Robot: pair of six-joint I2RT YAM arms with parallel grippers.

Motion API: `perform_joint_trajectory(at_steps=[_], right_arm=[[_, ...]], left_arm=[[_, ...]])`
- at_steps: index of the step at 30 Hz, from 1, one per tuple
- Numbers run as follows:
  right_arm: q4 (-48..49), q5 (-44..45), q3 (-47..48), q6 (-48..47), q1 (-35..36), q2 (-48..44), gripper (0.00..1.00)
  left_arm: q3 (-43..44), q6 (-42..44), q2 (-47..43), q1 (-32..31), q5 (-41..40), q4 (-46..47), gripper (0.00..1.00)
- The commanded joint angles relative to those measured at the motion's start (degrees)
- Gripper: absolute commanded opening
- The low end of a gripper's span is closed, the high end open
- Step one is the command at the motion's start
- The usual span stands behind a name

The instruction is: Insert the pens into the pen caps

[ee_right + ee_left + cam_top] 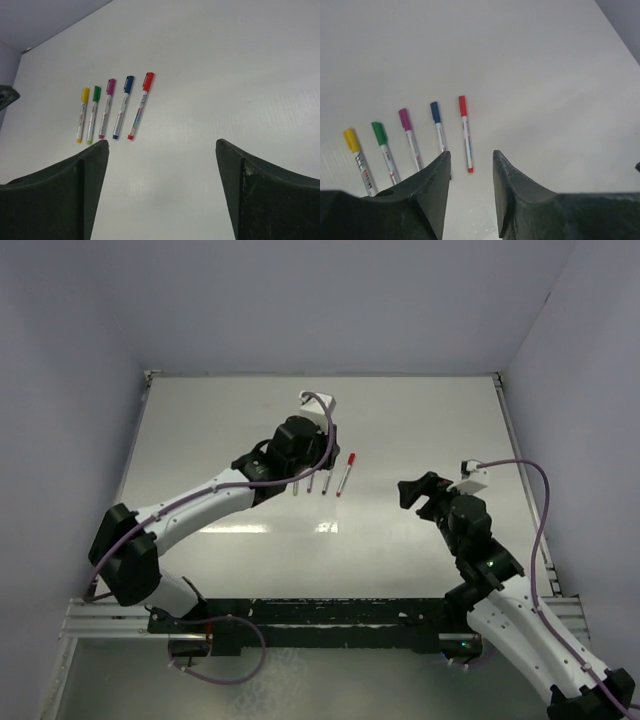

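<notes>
White table, both arms over it. Left arm reaches out to the pen row; right arm is well apart from it on the right.

Right gripper: jaws wide, holding and touching nothing. Left gripper: jaws a narrow gap apart, nothing between them, well above the pens, not touching them.

Five pens lie flat mid-table, parallel, side by side, not touching: yellow pen, green pen, magenta pen, blue pen, red pen. Long axes run near-to-far, slightly slanted. Caps are on, at the far ends.

Top view: the red pen shows whole, the left arm covers part of the row. The right wrist view shows all five whole. In the left wrist view a finger hides some near ends.
</notes>
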Motion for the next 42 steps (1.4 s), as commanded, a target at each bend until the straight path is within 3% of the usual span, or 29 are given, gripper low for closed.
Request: perform_joint_trajectory(at_steps=[1, 4, 12, 17, 30, 42], right_arm=[[-2.97, 6.79, 1.82, -1.58, -0.12, -0.83, 0.91], [-4.07, 9.13, 2.75, -2.72, -0.13, 0.27, 1.0], [-3.93, 15.56, 8.8, -6.89, -0.83, 11.04, 1.0], [-0.35, 14.83, 8.62, -9.04, -5.15, 12.26, 1.0], [4.46, -5.18, 5.01, -5.15, -27.47, 14.66, 1.0], [5.11, -7.35, 4.3, -5.12, -29.22, 14.51, 1.0]], left_arm=[[-7.06, 1.23, -8.74, 0.43, -6.18, -3.01, 0.43], [-12.02, 0.63, -15.86, 0.41, -10.84, -5.88, 0.47], [-20.47, -4.11, -35.08, 0.41, -25.7, -16.12, 0.55], [-22.63, -6.3, -44.85, 0.41, -32.21, -21.98, 0.6], [-22.71, -9.25, -48.35, 0.41, -36.7, -29.17, 0.61], [-24.21, -10.69, -49.62, 0.42, -37.3, -28.61, 0.59]])
